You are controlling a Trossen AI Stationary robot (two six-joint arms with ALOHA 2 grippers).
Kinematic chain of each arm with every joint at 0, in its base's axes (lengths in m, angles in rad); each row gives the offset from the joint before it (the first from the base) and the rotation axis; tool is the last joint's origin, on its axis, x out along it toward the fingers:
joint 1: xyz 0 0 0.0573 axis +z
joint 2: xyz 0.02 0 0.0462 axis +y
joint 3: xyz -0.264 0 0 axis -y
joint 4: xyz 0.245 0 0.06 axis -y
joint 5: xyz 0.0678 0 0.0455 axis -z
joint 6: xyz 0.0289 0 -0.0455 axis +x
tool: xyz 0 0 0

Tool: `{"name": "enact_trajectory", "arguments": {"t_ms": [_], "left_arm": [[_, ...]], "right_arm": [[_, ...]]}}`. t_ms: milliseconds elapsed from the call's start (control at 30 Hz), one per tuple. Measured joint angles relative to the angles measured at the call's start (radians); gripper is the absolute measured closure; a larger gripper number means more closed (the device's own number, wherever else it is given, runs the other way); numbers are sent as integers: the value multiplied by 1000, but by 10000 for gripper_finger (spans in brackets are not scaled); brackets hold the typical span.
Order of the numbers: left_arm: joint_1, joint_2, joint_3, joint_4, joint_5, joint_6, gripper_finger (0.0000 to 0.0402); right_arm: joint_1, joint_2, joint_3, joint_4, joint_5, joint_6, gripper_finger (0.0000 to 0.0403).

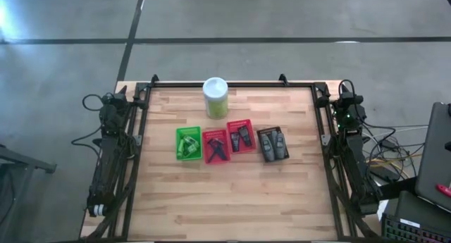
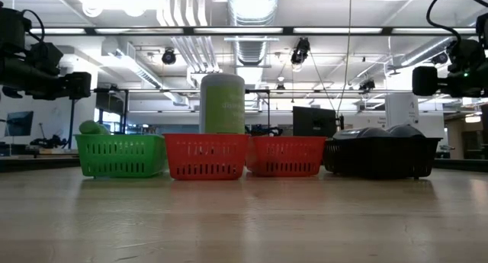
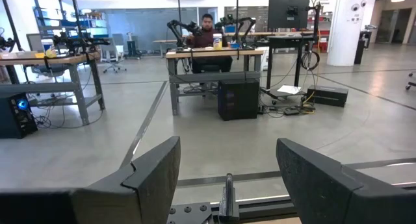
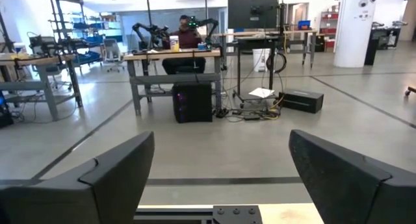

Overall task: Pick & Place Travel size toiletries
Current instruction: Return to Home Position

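Both arms folded along the counter [image 1: 232, 201] sides, well apart from the canister [image 1: 215, 96]. Left gripper [image 3: 229, 160] and right gripper [image 4: 224, 154]: fingers wide apart, empty. Toiletries [image 1: 273, 146] sit in the four baskets [image 2: 206, 158] just in front of the canister.

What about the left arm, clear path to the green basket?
Probably yes: green basket sits leftmost in the row, only bare table lies between it and the left arm, and the left gripper is open.
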Motion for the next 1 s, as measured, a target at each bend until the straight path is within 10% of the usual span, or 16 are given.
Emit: {"name": "enact_trajectory", "arguments": {"t_ms": [1000], "left_arm": [[0,0,0,0,0,0,142]], "right_arm": [[0,0,0,0,0,-1,110]]}}
